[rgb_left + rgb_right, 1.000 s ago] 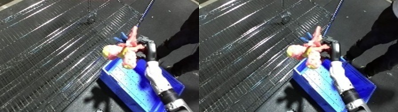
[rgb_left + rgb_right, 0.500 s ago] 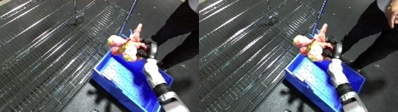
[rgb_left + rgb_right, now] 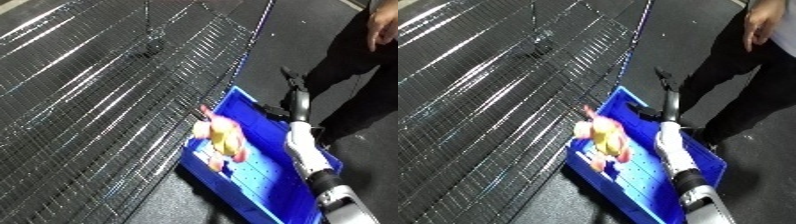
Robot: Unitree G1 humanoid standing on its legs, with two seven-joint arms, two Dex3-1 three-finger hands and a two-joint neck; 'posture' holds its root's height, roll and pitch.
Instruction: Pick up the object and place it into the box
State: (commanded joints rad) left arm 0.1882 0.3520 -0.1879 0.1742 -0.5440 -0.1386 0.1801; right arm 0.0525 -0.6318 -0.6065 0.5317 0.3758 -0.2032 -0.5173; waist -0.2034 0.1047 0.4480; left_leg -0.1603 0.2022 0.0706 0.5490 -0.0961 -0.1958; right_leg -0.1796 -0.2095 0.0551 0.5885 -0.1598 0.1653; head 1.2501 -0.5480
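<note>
Doll (image 3: 222,142) is in mid-air over the blue bin (image 3: 266,197); our right hand (image 3: 298,97) has straight, released fingers, so we lift it clear carefully.

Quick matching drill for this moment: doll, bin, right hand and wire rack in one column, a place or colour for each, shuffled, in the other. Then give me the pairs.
Things:
1. doll
2. bin
3. right hand
4. wire rack

Descriptions:
A. blue, beside the rack's edge
B. black, above the bin's far end
C. pink and yellow, over the bin's left side
D. shiny metal grid filling the view's left

Pairs: 1-C, 2-A, 3-B, 4-D
</note>
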